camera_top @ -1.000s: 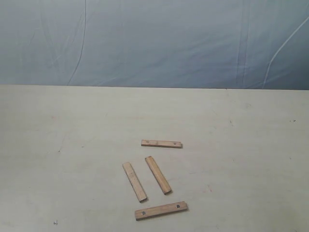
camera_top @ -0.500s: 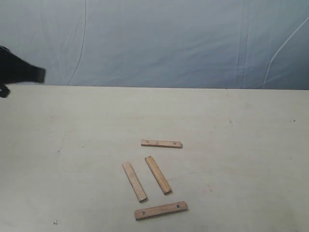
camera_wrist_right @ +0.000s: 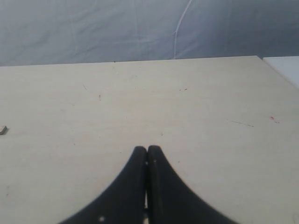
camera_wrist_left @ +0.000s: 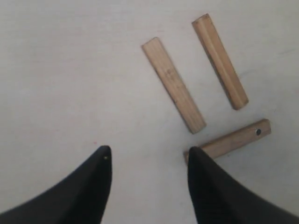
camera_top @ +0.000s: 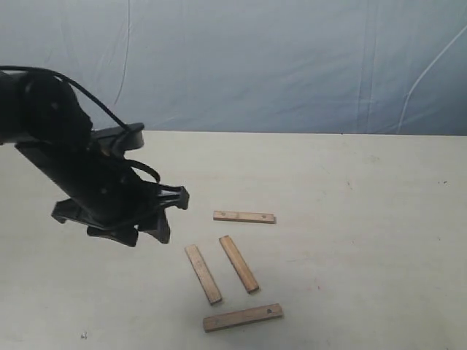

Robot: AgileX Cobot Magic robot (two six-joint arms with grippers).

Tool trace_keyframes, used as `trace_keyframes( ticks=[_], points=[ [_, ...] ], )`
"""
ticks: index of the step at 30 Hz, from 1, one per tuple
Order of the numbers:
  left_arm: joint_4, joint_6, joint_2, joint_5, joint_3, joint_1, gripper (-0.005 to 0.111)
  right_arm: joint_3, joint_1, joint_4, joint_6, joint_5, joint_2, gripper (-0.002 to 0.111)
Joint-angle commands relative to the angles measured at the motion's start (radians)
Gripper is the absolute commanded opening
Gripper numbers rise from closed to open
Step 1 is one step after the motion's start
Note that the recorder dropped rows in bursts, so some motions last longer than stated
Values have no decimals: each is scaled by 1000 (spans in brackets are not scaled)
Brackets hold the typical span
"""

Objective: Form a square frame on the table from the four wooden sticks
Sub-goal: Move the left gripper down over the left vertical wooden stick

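Four wooden sticks lie apart on the cream table (camera_top: 365, 219). A holed stick (camera_top: 244, 216) is farthest back, two plain sticks (camera_top: 203, 273) (camera_top: 239, 263) lie side by side at a slant, and a second holed stick (camera_top: 243, 317) is nearest. My left gripper (camera_top: 174, 216) hovers open to the left of them, holding nothing. The left wrist view shows both plain sticks (camera_wrist_left: 174, 91) (camera_wrist_left: 220, 61) and the near holed stick (camera_wrist_left: 233, 141), one end hidden behind a finger (camera_wrist_left: 201, 177). My right gripper (camera_wrist_right: 147, 150) is shut on nothing, over bare table.
A blue-grey wrinkled cloth (camera_top: 255, 58) hangs behind the table's far edge. In the right wrist view a stick end (camera_wrist_right: 3, 130) shows at the frame edge, and a white surface (camera_wrist_right: 285, 65) lies beyond the table's corner.
The left arm has swung in from the left edge of the exterior view and come down toward the sticks. The sticks have not moved.
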Motion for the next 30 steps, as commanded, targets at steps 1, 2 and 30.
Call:
trace_keyframes(
  ticks=[1, 2, 30],
  points=[
    [-39, -68, 89, -110, -7, -64, 52, 0, -8, 5, -3, -11, -3, -1],
    [-37, -92, 109, -142, -7, -81, 52, 0, -8, 5, -3, -11, -3, -1],
    [41, -404, 433, -267, -104, -186, 32, 0, -6, 5, -3, -11, -3, -1]
  ],
)
